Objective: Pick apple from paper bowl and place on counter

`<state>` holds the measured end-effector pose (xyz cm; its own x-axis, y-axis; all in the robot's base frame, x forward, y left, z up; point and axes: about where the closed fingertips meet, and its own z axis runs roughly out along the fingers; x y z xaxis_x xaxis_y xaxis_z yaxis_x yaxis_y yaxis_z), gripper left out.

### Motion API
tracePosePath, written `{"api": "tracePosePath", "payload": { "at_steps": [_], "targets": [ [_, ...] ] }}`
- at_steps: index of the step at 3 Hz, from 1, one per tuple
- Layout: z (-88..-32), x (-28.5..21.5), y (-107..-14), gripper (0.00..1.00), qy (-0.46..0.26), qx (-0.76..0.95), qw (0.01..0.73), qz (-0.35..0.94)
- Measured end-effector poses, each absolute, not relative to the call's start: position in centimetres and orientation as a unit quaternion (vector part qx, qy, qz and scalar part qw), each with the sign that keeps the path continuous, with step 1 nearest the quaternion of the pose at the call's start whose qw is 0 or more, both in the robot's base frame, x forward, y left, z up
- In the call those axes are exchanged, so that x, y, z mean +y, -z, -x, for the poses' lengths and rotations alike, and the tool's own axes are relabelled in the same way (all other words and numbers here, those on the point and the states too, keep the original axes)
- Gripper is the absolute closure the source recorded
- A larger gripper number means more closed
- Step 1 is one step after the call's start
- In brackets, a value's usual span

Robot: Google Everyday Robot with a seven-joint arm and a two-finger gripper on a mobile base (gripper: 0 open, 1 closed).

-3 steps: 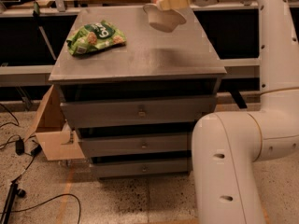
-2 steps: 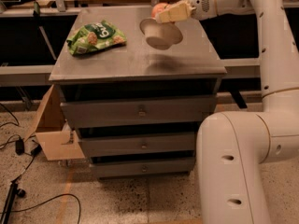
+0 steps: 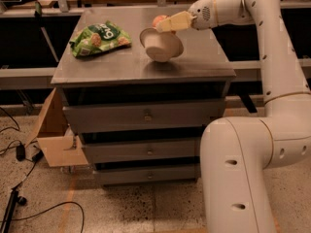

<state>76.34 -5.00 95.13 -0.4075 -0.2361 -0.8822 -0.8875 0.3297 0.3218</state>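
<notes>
My gripper (image 3: 163, 23) reaches in from the right over the middle of the grey counter (image 3: 204, 57). Its pale fingers (image 3: 175, 21) are shut on the bowl's rim, and the red-orange apple (image 3: 158, 19) peeks out at their tips. The white paper bowl (image 3: 163, 45) hangs tilted just under the fingers, its outer wall facing me, and it seems to ride along with the grip. The bowl casts a shadow on the counter just below it. I cannot tell whether its lower edge touches the top.
A green snack bag (image 3: 99, 38) lies on the counter's back left. The cabinet has three shut drawers (image 3: 146, 115). An open cardboard box (image 3: 51, 135) and cables (image 3: 19, 152) sit on the floor at left. My arm's white body (image 3: 238, 178) fills the right foreground.
My gripper has moved left and down toward the counter's middle, carrying the apple and the tilted bowl with it. The snack bag has not moved.
</notes>
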Motion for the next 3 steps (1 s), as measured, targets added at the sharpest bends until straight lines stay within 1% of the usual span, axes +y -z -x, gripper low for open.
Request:
{"api": "tracePosePath", "payload": {
  "at_steps": [2,3],
  "targets": [
    [-78.1,-2.8,-91.7,1.0,-0.399,0.737,0.364,0.406],
    [-79.7,-2.7,-90.8,1.0,-0.37,0.739,0.381,0.414]
  ]
}}
